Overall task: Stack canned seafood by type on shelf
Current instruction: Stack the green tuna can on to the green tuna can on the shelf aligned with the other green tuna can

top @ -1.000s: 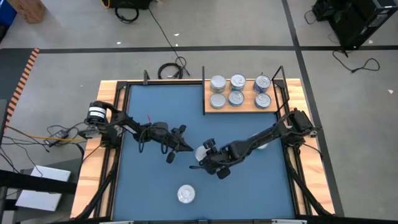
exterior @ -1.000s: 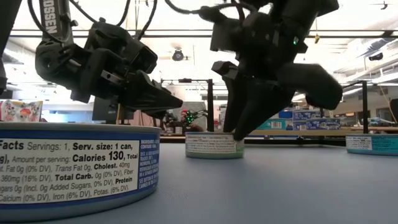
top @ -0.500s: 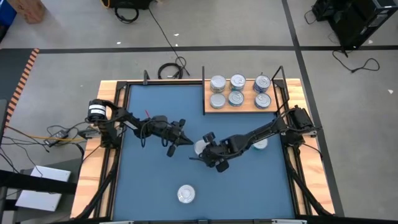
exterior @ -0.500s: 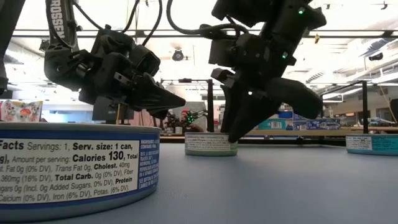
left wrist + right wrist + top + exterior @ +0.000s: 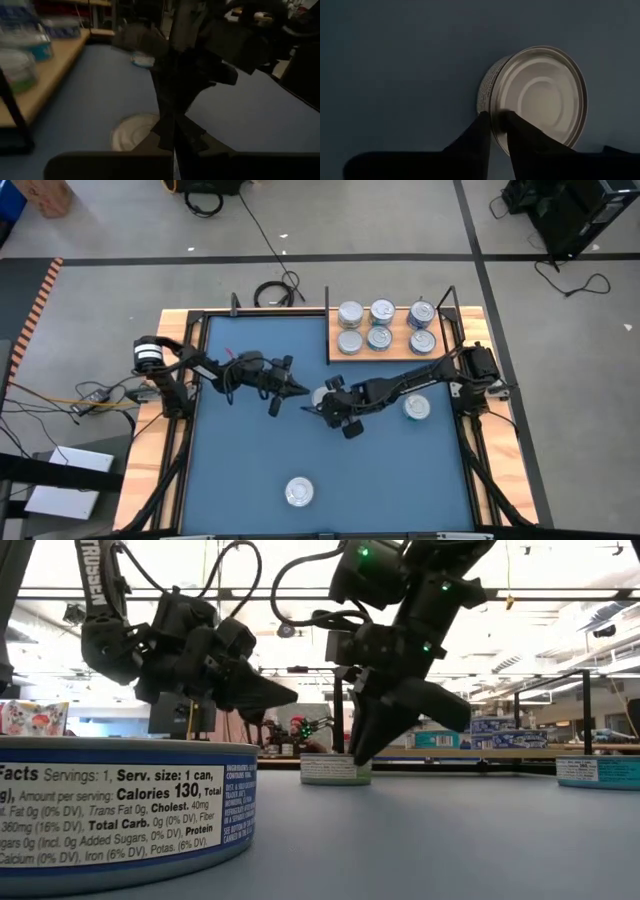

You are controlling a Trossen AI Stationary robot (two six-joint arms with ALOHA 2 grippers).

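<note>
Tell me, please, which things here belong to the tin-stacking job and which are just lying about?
Job: shelf; six shelved tins; pinched tin; right tin; near tin; right gripper, pinching a rim; left gripper, shut, beside it.
Lying about: floor cable; cardboard box.

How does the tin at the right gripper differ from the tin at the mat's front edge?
The middle tin has its rim pinched by the right gripper; the front tin lies free. The middle tin sits nearer the shelf than the front tin. Both rest lid-up on the blue mat.
</note>
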